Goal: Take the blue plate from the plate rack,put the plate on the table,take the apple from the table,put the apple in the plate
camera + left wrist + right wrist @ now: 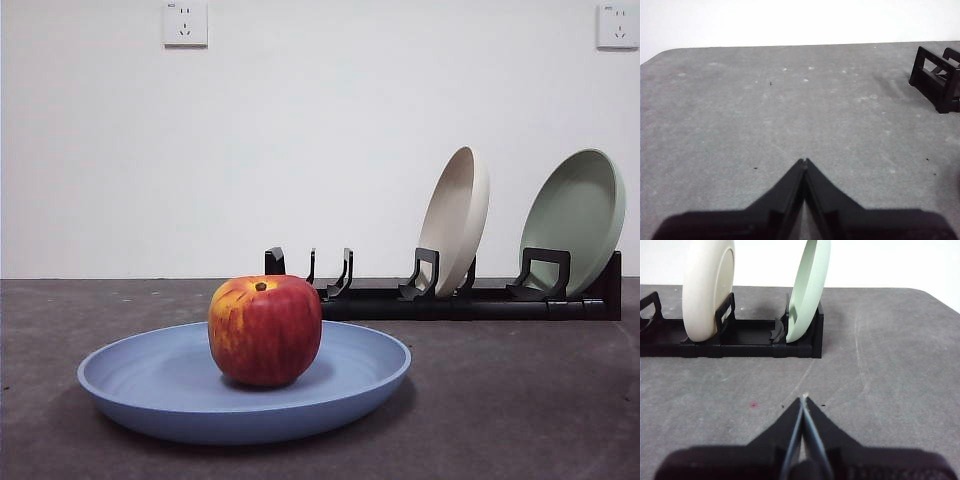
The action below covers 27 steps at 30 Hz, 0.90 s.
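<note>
Both grippers pressed together and empty, apple resting in the blue plate.

Left gripper and right gripper hang over bare table, clear of everything; the apple sits roughly mid-plate, judging from this low angle, on the blue plate, which lies flat before the plate rack. Task looks complete.

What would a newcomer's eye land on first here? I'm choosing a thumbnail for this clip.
The red apple sitting in the blue plate, flat on the table up front. Behind them, the black plate rack holds a beige plate and a pale green plate on edge at its right end.
</note>
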Motion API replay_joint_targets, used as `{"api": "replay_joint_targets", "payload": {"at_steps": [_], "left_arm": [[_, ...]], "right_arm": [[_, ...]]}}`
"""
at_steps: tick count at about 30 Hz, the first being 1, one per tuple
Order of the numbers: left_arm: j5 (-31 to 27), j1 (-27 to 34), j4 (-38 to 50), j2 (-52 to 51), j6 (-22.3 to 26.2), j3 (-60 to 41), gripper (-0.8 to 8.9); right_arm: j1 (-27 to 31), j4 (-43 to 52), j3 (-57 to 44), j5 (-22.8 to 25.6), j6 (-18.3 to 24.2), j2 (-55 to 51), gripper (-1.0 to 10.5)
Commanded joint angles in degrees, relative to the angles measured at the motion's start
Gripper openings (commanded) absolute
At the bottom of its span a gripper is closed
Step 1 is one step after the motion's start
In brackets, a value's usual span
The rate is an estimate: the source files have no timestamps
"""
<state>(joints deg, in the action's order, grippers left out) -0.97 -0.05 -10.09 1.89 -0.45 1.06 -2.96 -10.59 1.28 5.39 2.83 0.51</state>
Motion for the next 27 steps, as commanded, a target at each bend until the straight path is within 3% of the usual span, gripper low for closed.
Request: {"api": "replay_joint_targets", "payload": {"at_steps": [1,4,27], "left_arm": [[-0.1,0.2,0.6,0.2,0.6,-0.6,-0.01],[-0.1,0.2,0.6,0.3,0.6,-0.5,-0.01],[-0.1,0.2,0.6,0.7,0.6,-0.5,-0.01]], "right_arm": [[0.0,-0.2,-0.5,-1.0,-1.6,-0.1,0.0],[0.0,-0.1,-0.5,-2.0,-5.2,-0.1,0.0],[0.0,0.0,-0.5,-2.0,-5.2,0.0,0.0]]}}
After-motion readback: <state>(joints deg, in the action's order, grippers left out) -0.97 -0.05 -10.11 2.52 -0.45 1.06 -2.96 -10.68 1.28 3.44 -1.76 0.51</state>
